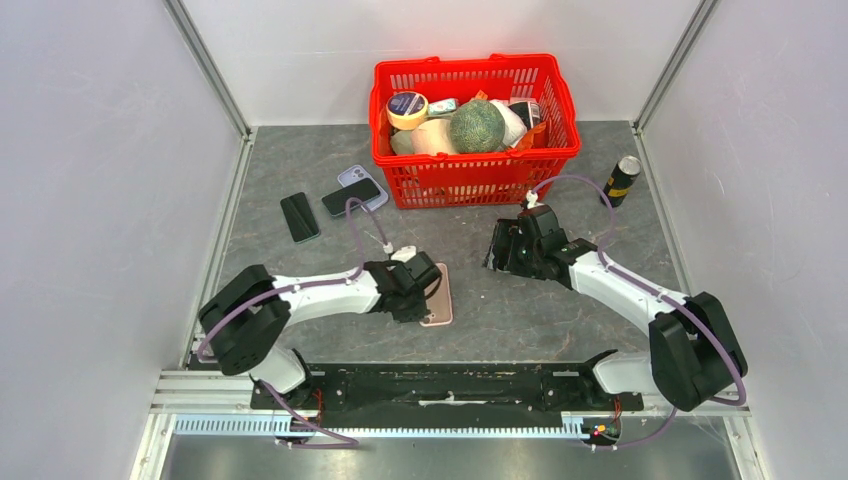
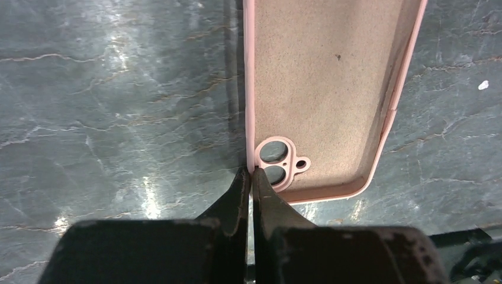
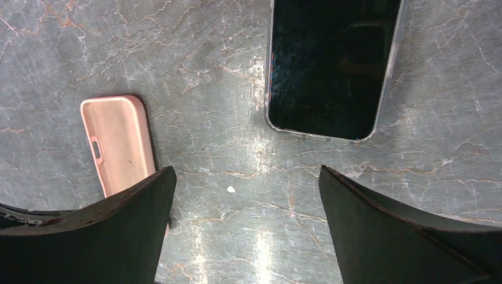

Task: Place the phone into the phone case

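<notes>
Grey marble worktop [image 1: 560, 310] w/ white walls on 3 sides. Red basket [image 1: 470, 180] at back centre, packed w/ mixed goods. L arm [image 1: 320, 293] reaches in twd centre. R arm [image 1: 630, 285] reaches in from the right side. The two tools are near each other, not touching.

Phone [image 3: 331, 65] lies flat, dark screen up, pale rim round its edge, just beyond the R tool [image 3: 247, 171] tips. It's hidden under that arm in the top view. R tool's fingers stand wide apart w/ nothing btwn them.

Pink phone case [image 2: 325, 89] lies open side up, lining showing, near centre-front, apart from the phone. L tool [image 2: 251, 177] is pinched together on the case's long side wall, right by the camera cut-out corner.

Two more dark handsets back left: one [image 1: 300, 217] alone, one [image 1: 352, 195] on a lilac case. Black can [image 1: 621, 180] upright, right of the basket.
</notes>
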`<state>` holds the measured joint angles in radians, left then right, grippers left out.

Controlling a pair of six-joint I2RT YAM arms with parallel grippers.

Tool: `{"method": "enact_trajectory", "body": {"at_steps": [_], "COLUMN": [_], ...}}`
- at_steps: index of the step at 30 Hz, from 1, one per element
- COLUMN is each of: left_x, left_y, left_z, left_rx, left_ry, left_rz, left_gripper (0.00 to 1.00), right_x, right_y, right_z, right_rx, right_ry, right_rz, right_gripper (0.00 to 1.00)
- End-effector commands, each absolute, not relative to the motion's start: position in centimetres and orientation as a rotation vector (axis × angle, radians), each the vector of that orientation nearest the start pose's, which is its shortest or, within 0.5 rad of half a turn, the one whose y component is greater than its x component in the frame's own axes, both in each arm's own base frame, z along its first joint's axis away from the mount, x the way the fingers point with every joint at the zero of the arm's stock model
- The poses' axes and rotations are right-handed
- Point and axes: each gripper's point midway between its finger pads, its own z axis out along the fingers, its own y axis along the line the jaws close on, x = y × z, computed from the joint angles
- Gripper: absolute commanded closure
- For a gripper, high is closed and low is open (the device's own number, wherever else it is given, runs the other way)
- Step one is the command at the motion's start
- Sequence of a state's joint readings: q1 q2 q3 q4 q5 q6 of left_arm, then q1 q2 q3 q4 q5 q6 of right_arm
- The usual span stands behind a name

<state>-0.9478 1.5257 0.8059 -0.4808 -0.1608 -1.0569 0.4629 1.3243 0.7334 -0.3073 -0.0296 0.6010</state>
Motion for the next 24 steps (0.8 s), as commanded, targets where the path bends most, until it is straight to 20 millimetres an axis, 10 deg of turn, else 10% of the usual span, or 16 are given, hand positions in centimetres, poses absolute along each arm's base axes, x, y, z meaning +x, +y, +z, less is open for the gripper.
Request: {"method": "enact_trajectory", "body": {"at_steps": [1, 10, 17, 24], "left_x": [17.6, 17.4, 18.1, 20.9], "left_y": [-28.9, -29.9, -29.2, -25.4], "left_z": [2.7, 3.0, 4.7, 7.8], "left_rx": [-0.214, -0.168, -0.137, -0.222], "left_ry": [2.738, 2.736, 2.702, 2.623], "left_rz": [-0.385, -0.364, -0.317, -0.269], "left_gripper": [0.98, 0.96, 0.48, 0.37], "right_x": [28.3, 28.3, 28.3, 28.3], "right_y": [17.3, 17.4, 17.5, 17.4], "right_z": [7.3, 7.2, 7.2, 7.4], "right_rx": [0.143, 0.142, 0.140, 0.141], "right_ry": [2.495, 2.500, 2.503, 2.495], "right_rz": [0.486, 0.487, 0.492, 0.491], "right_gripper": [0.03, 0.03, 0.03, 0.03]}}
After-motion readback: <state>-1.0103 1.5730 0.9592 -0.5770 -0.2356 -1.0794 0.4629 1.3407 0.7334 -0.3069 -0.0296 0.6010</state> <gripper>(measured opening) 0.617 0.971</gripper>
